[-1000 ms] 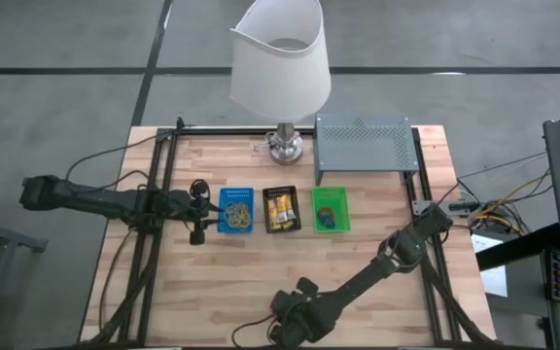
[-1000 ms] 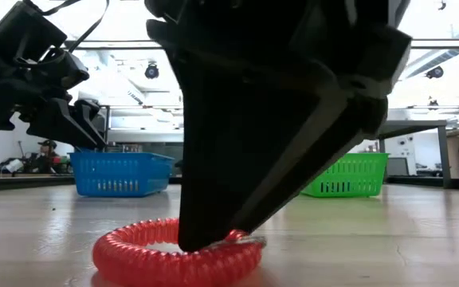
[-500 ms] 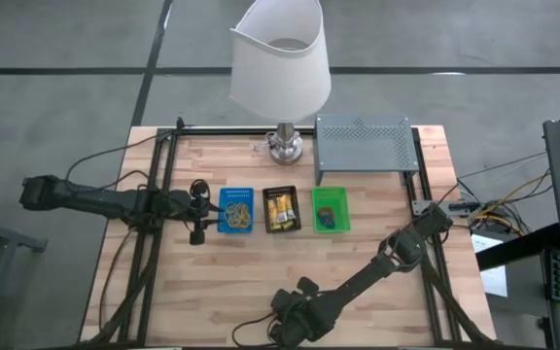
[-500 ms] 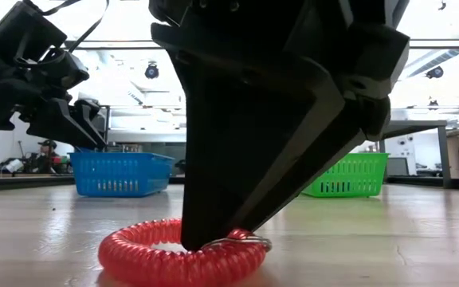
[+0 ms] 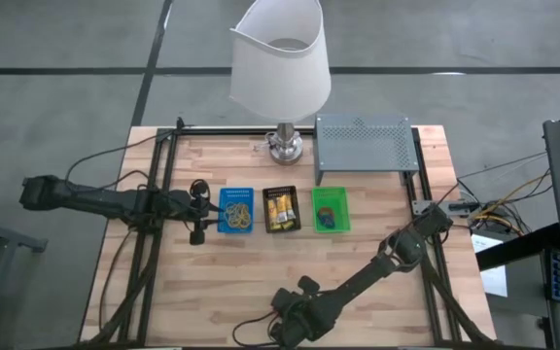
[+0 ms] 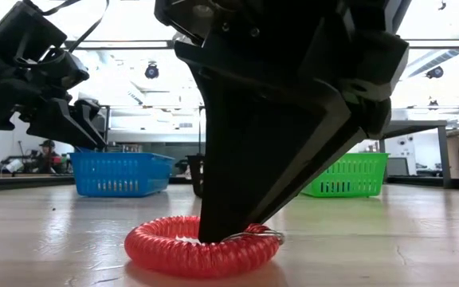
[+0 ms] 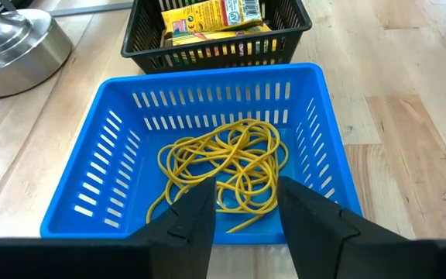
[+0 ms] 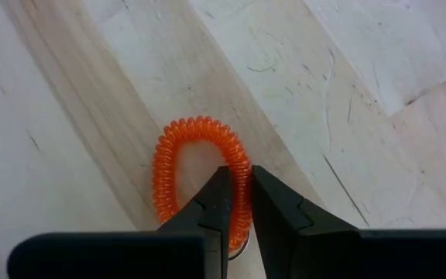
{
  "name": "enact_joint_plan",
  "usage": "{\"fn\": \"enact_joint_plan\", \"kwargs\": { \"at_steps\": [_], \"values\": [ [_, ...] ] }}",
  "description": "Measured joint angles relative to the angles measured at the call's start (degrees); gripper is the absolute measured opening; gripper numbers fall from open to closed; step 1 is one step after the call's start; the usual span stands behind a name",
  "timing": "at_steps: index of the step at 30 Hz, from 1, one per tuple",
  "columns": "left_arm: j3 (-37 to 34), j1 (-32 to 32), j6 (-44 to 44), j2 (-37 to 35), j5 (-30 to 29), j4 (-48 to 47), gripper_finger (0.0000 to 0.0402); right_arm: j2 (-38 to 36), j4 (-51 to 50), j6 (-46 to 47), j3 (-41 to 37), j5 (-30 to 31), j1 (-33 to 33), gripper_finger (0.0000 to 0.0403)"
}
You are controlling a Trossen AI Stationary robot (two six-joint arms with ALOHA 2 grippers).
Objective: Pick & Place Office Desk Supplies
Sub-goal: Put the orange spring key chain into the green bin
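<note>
Wooden tabletop (image 5: 358,243) under both dark arms, lamp (image 5: 280,68) and grey perforated shelf (image 5: 363,146) along the far edge. Three trays in a row at mid-table: blue tray (image 5: 235,211), black tray (image 5: 282,210), green tray (image 5: 331,210).

Left gripper (image 5: 198,210) hovering just beside the blue tray, fingers apart with nothing between them; in its wrist view, a tangle of thin yellowish rubber bands (image 7: 227,170) lying inside the blue tray, yellow packets (image 7: 211,14) with red marks in the black tray beyond.

Right gripper (image 8: 238,198) low at the near edge of the tabletop, fingers pinched on one side of a red coiled ring (image 8: 200,174). Ring resting flat on the wood, touching it in the low view (image 6: 202,249), well apart from the trays.
</note>
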Motion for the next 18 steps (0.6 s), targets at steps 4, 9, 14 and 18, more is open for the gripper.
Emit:
{"fn": "enact_joint_plan", "kwargs": {
  "at_steps": [4,9,14,18],
  "values": [
    [0.0,0.0,0.0,0.0,0.0,0.0,0.0143,0.0,0.0,0.0,0.0,0.0,0.0,0.0035],
    [0.0,0.0,0.0,0.0,0.0,0.0,0.0143,-0.2,-0.3,1.0,0.0,0.0,0.0,0.0034],
    [0.0,0.0,0.0,0.0,0.0,0.0,0.0143,-1.9,-4.1,0.9,1.7,0.0,0.0,0.0034],
    [0.0,0.0,0.0,0.0,0.0,0.0,0.0143,-5.1,-7.7,0.4,3.2,0.4,0.0,0.0034]
  ]
}}
